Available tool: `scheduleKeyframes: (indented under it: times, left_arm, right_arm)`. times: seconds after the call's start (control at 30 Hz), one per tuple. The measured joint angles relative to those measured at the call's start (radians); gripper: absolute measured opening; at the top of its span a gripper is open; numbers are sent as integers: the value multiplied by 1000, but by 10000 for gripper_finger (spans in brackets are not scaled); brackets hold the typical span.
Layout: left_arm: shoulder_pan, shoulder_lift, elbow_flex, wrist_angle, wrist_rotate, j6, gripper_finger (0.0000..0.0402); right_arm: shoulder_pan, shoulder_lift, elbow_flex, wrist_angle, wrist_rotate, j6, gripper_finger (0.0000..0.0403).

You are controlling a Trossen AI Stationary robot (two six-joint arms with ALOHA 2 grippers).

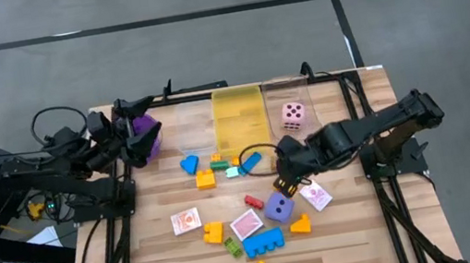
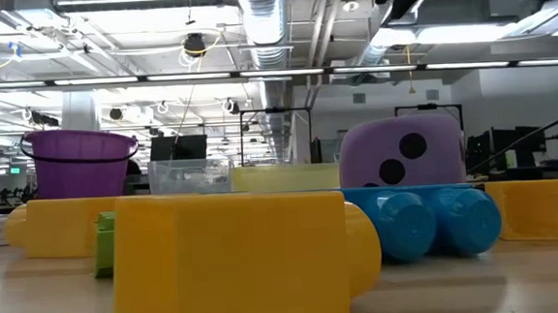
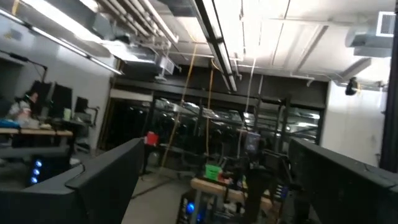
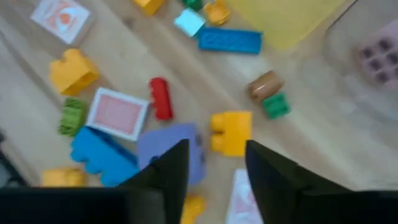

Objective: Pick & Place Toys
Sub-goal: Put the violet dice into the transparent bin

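Pink die [image 1: 293,114]: in the clear bin, dark pips up. Purple die [image 1: 279,207]: on the counter, flat, among loose blocks. Cards: one [image 1: 185,221] left of the pile, one [image 1: 246,225] beside the purple die, one [image 1: 317,196] to that die's right. Big blue block [image 1: 264,243] and yellow blocks [image 1: 214,233] near the front; blue [image 1: 190,164] and orange [image 1: 205,180] pieces nearer the bins.

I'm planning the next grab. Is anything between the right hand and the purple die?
Nothing visible does. The right hand hovers partly open well above the purple die, with nothing between them. A yellow block lies close beside the die, roughly below the gap between the fingers.
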Motion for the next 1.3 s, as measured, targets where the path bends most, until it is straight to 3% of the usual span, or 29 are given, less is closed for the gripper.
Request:
scheduleKeyframes:
  times: [0.17, 0.3, 0.47, 0.6, 0.77, 1.0, 1.3]
  left_arm:
    - [-51, 0, 0, -92, 0, -70, 398]
    - [-108, 8, 0, -190, 5, -135, 398]
    - [-170, 43, -1, -255, 20, -162, 398]
    - [-191, 77, -1, -250, 20, -162, 398]
    - [-197, 106, -1, -253, 20, -186, 398]
    - [-209, 121, -1, -240, 27, -215, 398]
    - [-220, 121, -1, -226, 27, -215, 398]
  right_arm:
    - [59, 19, 1, -12, -28, 62, 244]
    - [128, 34, 1, -69, -40, 114, 280]
    - [205, 43, -20, -45, -40, 189, 289]
    - [200, 77, -28, -24, -67, 216, 289]
    - [140, 128, -24, 87, -138, 146, 300]
    - [86, 219, -24, 91, -236, 51, 334]
    - [82, 228, -24, 149, -252, -21, 368]
